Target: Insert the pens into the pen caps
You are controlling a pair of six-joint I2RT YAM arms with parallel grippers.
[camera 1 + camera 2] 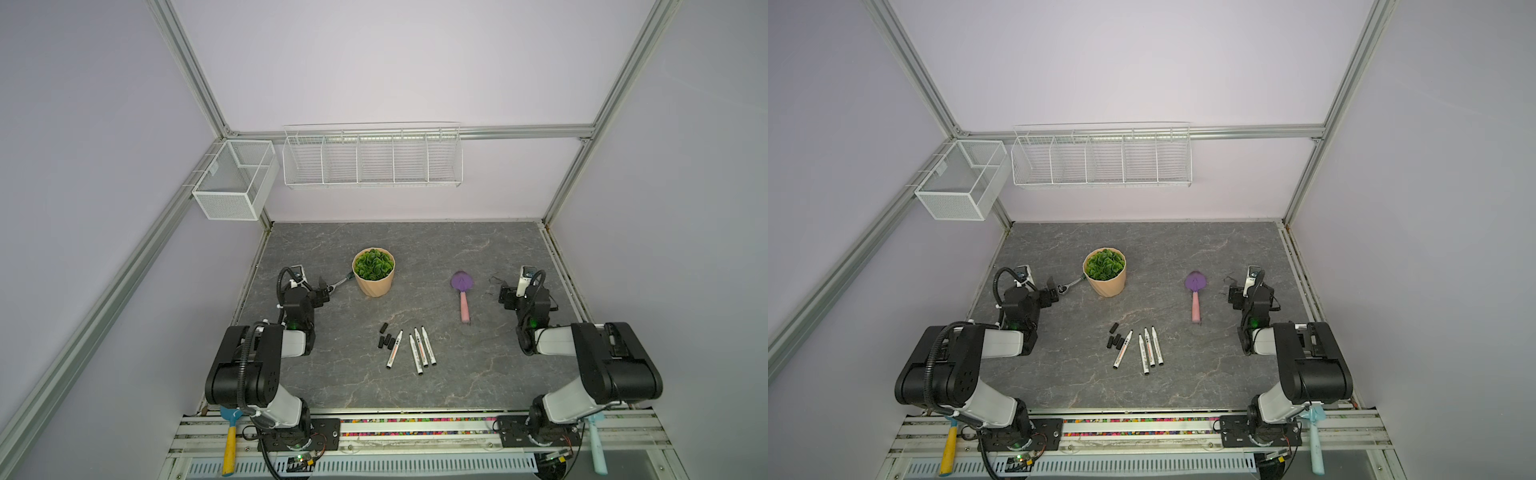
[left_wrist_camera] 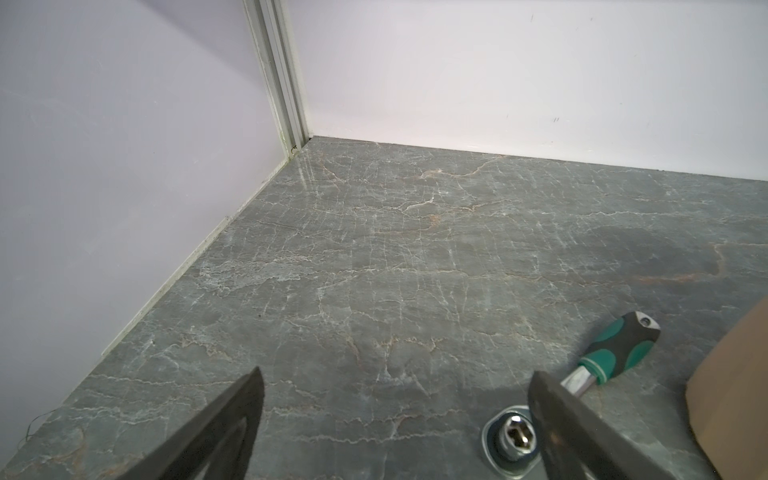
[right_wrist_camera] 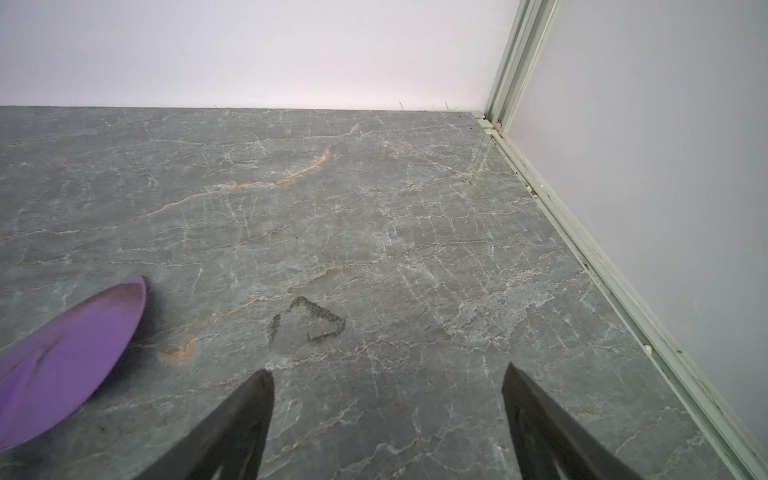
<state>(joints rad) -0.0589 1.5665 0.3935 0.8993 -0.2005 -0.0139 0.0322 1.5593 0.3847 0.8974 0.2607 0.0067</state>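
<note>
Several slim white pens lie side by side near the middle front of the grey table, dark tips pointing away from me. Just left of them several short black pen caps lie loose in a small cluster. My left gripper hovers open and empty at the left, far behind the caps. My right gripper is open and empty at the right, well away from the pens. Neither wrist view shows pens or caps.
A metal ratchet wrench lies beside my left gripper, leading to a potted plant. A purple scoop with a pink handle lies left of my right gripper. White wire baskets hang on the back wall.
</note>
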